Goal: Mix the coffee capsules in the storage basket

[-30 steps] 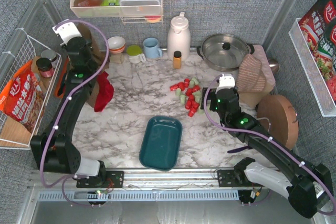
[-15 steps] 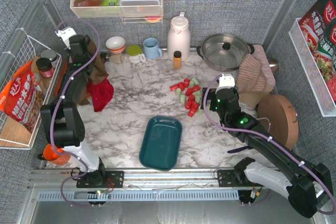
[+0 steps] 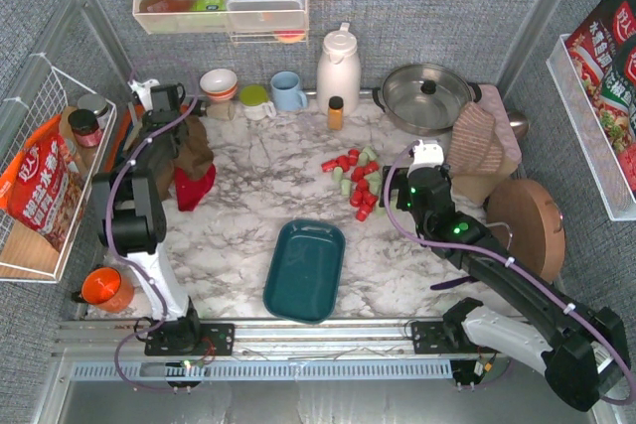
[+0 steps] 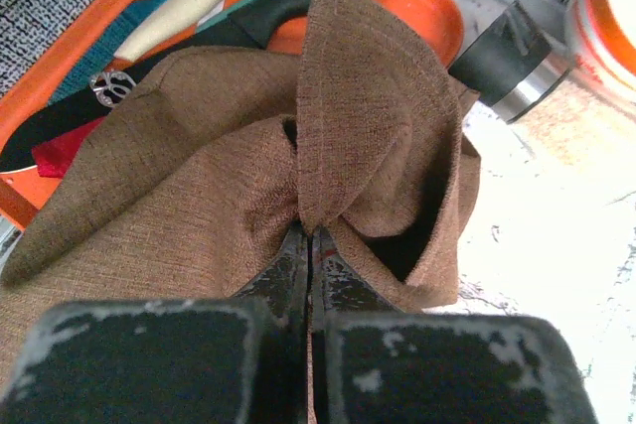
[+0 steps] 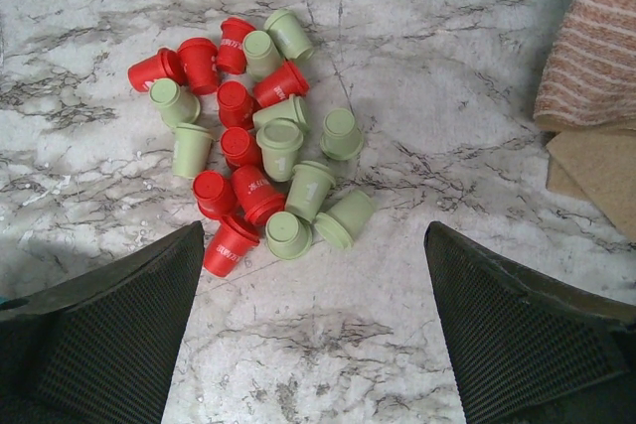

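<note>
- Your right gripper (image 5: 316,275) hangs released, jaws spread wide, just short of the pile and holding nothing.
- Your left gripper (image 4: 309,263) is clenched on a fold of brown woven cloth (image 4: 199,166) at the far left of the table, well away from the job.
- The small red and pale-green plastic coffee capsules (image 5: 281,136) lie in a loose heap on the white marbled tabletop (image 3: 248,176). None is in the dark teal, round-cornered storage basket (image 3: 304,275), which sits nearer the arm bases, apart from the heap.
- Expect the pods to be light and stiff, and probably slick. Their tapered sides will likely let them roll or squirt out of a pinch.
- Take one across its side wall near the wider rim, preferably a pod at the edge of the heap. The tight middle gives the fingers no room.
- The right wrist view shows which pods lie tipped and which stand mouth-up, while the overhead view blurs them together.
- Only the overhead view shows the basket and its gap from the heap.
- Only the left wrist view shows the cloth pinch, with an orange tray (image 4: 422,7) of knives beneath it.
</note>
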Robot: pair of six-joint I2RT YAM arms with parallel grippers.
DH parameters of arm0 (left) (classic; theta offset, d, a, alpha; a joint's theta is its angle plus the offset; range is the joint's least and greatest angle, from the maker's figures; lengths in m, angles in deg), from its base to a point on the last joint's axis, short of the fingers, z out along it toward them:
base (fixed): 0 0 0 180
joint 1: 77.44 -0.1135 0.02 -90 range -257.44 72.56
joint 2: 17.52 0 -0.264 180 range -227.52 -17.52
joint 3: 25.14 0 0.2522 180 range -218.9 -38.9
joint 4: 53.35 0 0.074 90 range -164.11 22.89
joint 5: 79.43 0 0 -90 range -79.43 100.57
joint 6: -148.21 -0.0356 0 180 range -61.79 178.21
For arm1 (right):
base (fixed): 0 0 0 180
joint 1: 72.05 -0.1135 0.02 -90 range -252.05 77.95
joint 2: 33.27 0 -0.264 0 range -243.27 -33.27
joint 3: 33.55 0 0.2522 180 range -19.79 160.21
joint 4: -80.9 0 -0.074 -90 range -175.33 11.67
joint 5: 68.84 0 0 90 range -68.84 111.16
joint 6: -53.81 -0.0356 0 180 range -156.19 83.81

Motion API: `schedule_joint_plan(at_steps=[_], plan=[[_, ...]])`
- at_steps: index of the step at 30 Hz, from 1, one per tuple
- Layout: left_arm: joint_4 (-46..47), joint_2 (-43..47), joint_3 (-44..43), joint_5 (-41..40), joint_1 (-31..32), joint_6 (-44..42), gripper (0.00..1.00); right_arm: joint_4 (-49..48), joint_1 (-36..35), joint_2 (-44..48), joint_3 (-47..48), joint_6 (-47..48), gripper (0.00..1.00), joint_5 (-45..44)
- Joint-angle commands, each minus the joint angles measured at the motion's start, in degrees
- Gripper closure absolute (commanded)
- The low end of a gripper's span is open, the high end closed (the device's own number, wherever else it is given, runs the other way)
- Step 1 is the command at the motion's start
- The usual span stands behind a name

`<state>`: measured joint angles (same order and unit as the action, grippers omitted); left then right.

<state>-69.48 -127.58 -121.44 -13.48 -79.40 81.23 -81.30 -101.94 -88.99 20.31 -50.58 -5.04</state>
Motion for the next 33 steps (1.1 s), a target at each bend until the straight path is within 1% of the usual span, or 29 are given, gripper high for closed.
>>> schedule_joint_plan(at_steps=[1,2,4,5,7,8,10,11,12,16,20,24,27,30,33], plan=[[-4.78,-2.52,-2.56,-0.80,-0.49,-1.16,1.00,-1.57,0.00,-0.32,0.32,-0.04,0.03,-0.69],[-5.50,-3.01,-3.15,-0.18,-0.57,-1.74,0.97,-1.57,0.01,-0.38,0.33,-0.14,0.03,-0.73],[-6.61,-3.39,-3.89,1.19,-0.72,-2.33,0.84,-1.62,0.01,-0.52,0.34,-0.04,0.03,-0.75],[-6.82,-3.22,-4.01,1.57,-0.81,-2.44,0.73,-1.61,0.01,-0.57,0.33,-0.10,0.03,-0.76],[-6.93,-2.33,-3.82,1.65,-0.92,-2.35,0.43,-1.66,0.01,-0.61,0.40,-0.11,0.03,-0.72],[-7.06,-1.73,-3.82,1.42,-0.94,-2.11,0.32,-1.62,0.01,-0.61,0.42,-0.11,0.03,-0.76],[-7.32,0.01,-4.02,1.26,-1.03,-1.64,0.15,-1.54,0.01,-0.53,0.42,-0.11,0.03,-0.70],[-7.57,1.27,-4.21,1.76,-1.05,-1.14,0.05,-1.58,0.01,-0.48,0.33,-0.07,0.03,-0.78],[-7.90,2.78,-4.40,2.56,-1.03,-0.66,0.01,-1.57,0.01,-0.44,0.31,-0.09,0.03,-0.71],[-7.59,10.02,-3.96,7.78,-0.37,-1.16,0.01,-1.59,0.05,-0.69,0.41,-0.11,0.03,-0.72],[-8.84,17.45,-1.28,9.82,1.05,-2.09,0.01,-1.48,0.01,-0.80,0.51,-0.20,0.03,-0.46],[-7.99,25.58,7.69,14.79,3.62,-3.03,0.02,-1.57,0.01,-0.74,0.42,-0.28,0.03,-0.28],[-7.78,30.20,15.53,19.96,6.31,-1.67,0.07,-1.75,0.01,-1.17,0.42,-0.29,0.03,-0.19],[-9.02,33.28,21.51,22.77,10.68,-1.29,0.13,-1.71,0.01,-1.78,0.41,-0.40,0.03,-0.13],[-10.65,36.22,26.91,23.59,16.30,-1.40,0.15,-1.40,0.00,-2.02,0.68,-0.29,0.03,-0.17]])
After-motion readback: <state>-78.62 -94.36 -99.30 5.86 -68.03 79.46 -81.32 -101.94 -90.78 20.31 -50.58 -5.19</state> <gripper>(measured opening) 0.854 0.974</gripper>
